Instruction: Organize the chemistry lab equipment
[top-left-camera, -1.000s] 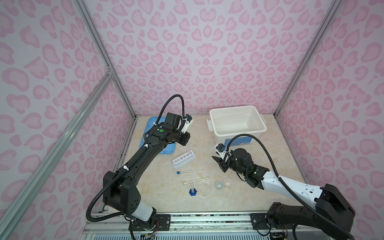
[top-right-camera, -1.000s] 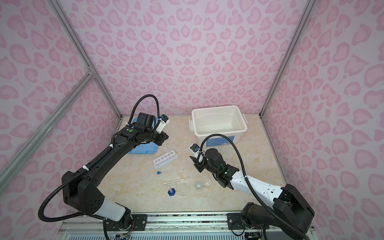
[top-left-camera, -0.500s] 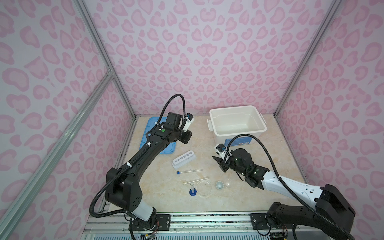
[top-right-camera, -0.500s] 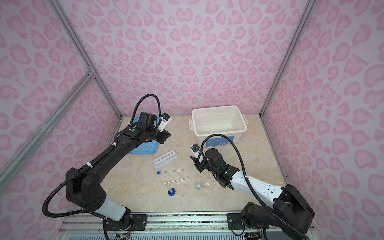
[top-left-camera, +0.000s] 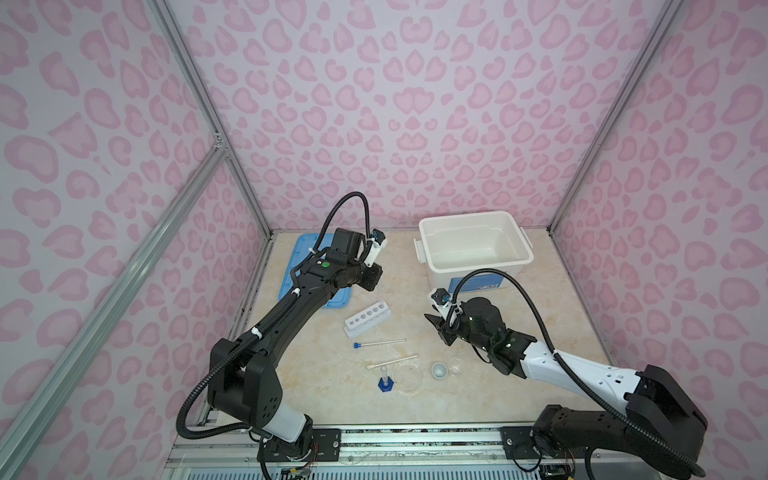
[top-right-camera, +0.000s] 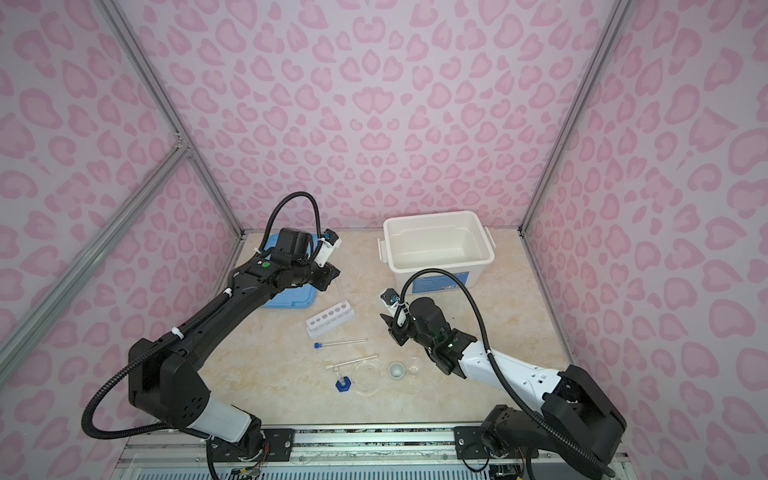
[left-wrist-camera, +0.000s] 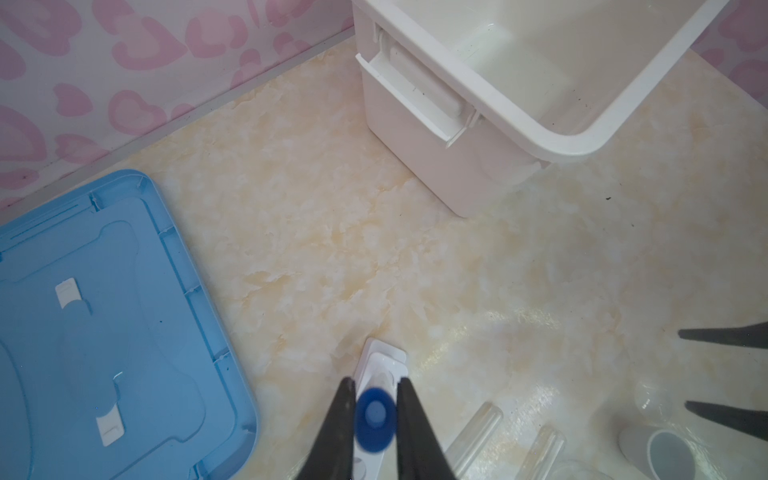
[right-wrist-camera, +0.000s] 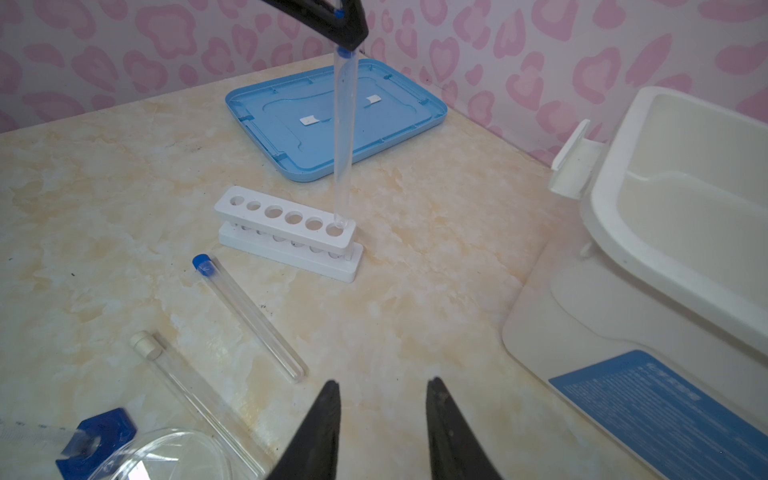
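One blue-capped test tube (right-wrist-camera: 344, 133), held in the left gripper (left-wrist-camera: 375, 388), hangs at the end hole of the white rack (right-wrist-camera: 291, 258), needing straight lowering; right gripper (right-wrist-camera: 383, 381) ajar, empty.

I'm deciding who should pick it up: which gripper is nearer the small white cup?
Right. The right gripper hovers open just behind the small white cup; the left gripper is farther back, holding a blue-capped tube over the rack.

Left pincer (left-wrist-camera: 375, 384) tight, right pincer (right-wrist-camera: 382, 381) apart
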